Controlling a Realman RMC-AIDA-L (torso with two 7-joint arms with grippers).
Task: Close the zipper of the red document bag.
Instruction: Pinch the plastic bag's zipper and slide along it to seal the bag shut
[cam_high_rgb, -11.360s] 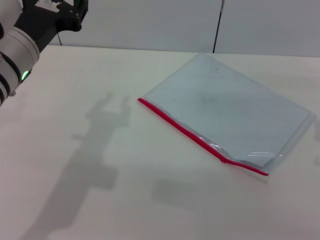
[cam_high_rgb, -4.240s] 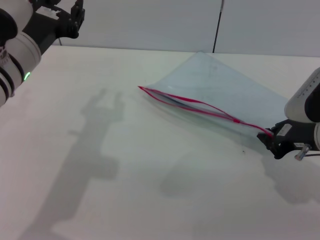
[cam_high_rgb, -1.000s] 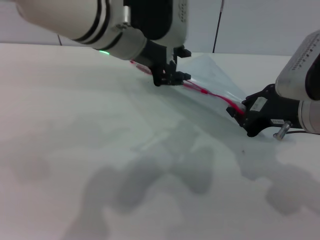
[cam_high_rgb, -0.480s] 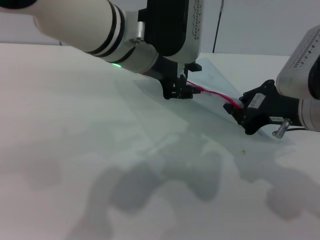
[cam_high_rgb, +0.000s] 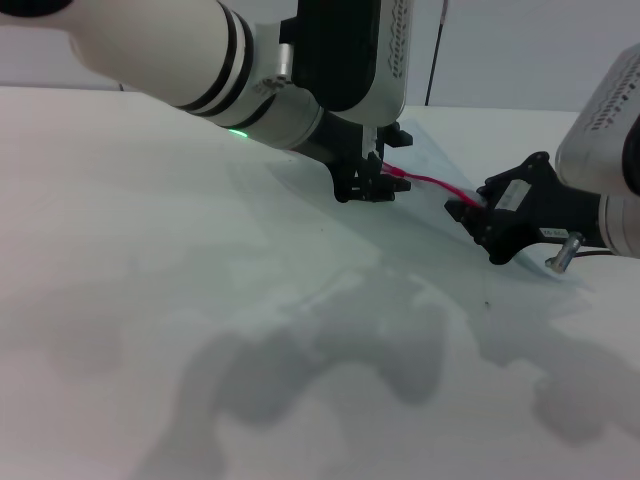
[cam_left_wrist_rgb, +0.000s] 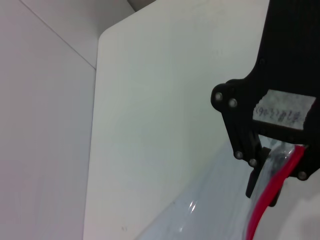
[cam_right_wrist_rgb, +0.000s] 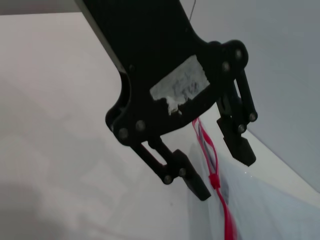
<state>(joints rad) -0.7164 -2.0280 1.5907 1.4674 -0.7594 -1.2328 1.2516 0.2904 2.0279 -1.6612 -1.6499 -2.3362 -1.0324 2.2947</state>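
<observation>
- The left arm reaches in from the upper left of the head view, white with black bands, a green light lit near its wrist.
- The left gripper points downward, its black fingers partly open at the zipper.
- The right arm enters from the right edge, forearm angled inward.
- The right gripper points left, its fingers pinched together, the red strip running between them.
</observation>
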